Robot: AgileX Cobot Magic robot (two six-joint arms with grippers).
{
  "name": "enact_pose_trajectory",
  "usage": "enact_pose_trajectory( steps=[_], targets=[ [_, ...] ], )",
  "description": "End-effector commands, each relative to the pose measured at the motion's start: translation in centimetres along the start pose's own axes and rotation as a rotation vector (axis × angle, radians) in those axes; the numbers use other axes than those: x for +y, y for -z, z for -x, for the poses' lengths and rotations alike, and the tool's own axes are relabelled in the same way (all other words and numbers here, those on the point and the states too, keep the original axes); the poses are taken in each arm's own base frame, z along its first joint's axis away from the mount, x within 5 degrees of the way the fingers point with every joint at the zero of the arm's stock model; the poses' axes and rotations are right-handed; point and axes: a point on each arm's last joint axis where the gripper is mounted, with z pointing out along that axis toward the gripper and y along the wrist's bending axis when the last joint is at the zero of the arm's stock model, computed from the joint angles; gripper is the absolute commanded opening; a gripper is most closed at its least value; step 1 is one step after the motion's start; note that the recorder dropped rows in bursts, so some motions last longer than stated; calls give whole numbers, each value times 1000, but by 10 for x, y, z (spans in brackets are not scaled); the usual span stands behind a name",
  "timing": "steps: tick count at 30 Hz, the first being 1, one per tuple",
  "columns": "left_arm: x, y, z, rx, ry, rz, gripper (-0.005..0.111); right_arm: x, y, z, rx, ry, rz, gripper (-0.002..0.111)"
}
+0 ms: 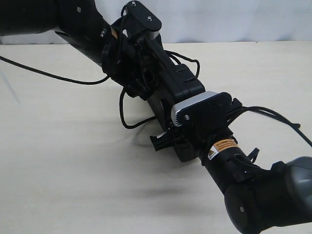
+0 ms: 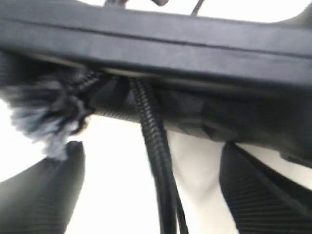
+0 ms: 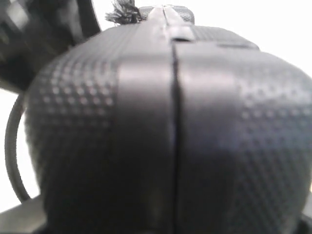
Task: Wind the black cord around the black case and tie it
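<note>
The black case (image 1: 187, 83) is held up on edge between both arms over the table. My right gripper (image 1: 170, 139) has the case's near end between its jaws; the case (image 3: 170, 122) fills the right wrist view and hides the fingers. My left gripper (image 2: 151, 156) is open under the case's edge (image 2: 170, 44), with its two fingers (image 2: 263, 195) wide apart. The black cord (image 2: 153, 146) runs down between them, untouched by either. Its frayed tuft (image 2: 44, 117) hangs by the case and also shows as the tuft (image 3: 122, 12) past the far end. Cord loops (image 1: 122, 114) hang beside the case.
The pale table (image 1: 58, 156) spreads all around. A smooth arm cable (image 1: 48, 75) trails off to the left, and more cables (image 1: 278, 117) run from the right wrist. A white wall (image 1: 243, 19) stands behind.
</note>
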Motion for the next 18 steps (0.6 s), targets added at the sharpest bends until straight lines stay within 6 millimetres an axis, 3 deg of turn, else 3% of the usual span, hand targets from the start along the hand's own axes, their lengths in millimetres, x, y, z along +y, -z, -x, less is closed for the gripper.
enact_pose_trajectory(
  steps=[1, 6, 10, 18],
  targets=[
    [-1, 30, 2, 5, -11, 4, 76, 2, 0, 11, -84, 11, 27, 4],
    [17, 38, -22, 176, 116, -7, 75, 2, 0, 11, -84, 11, 27, 4],
    [15, 39, -33, 267, 141, -56, 75, 2, 0, 11, -84, 11, 27, 4],
    [-1, 9, -72, 297, 151, -89, 75, 2, 0, 11, -84, 10, 25, 4]
  ],
)
